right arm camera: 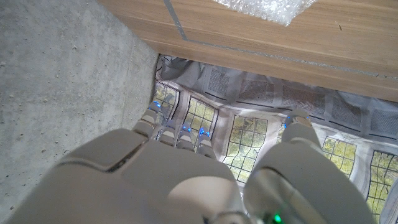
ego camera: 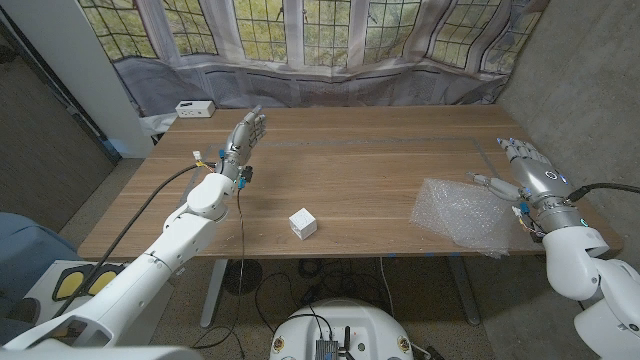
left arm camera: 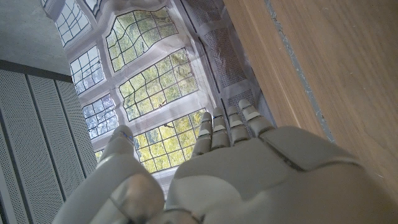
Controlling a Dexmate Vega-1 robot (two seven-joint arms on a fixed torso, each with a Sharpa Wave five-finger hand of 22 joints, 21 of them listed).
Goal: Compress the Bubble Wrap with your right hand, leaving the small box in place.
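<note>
Lying nearest the desk's (ego camera: 370, 140) front edge: small box (ego camera: 303, 223), white, alone around mid-desk, well apart from both hands.

Sitting right of it: bubble wrap (ego camera: 462, 212), a loose crumpled clear sheet near the right front corner, one corner reaching toward the front edge.

Hovering just beside the wrap's right side: right hand (ego camera: 527, 176), fingers (ego camera: 512, 147) spread and extended, holding nothing. Thumb pointing toward the sheet; contact not clear from the head view. Seeing a corner of the wrap (right arm camera: 261, 6) past the hand in the right wrist view, with fingers (right arm camera: 168, 134) apart and empty.

Waiting at the left back of the desk: left hand (ego camera: 243, 136), standing on edge, fingers straight and slightly apart, gripping nothing. Small white device (ego camera: 194, 109) resting at the back left corner.

Judging the pressing step as not yet begun.

Risks from here:
- Pressing at the sheet's edge rather than over its middle, likely sliding the light wrap toward the front edge or off the corner.
- Sweeping sideways while closing, possibly pushing the sheet toward the box and nudging it.
- Closing too shallowly, leaving the springy sheet barely squeezed.
</note>
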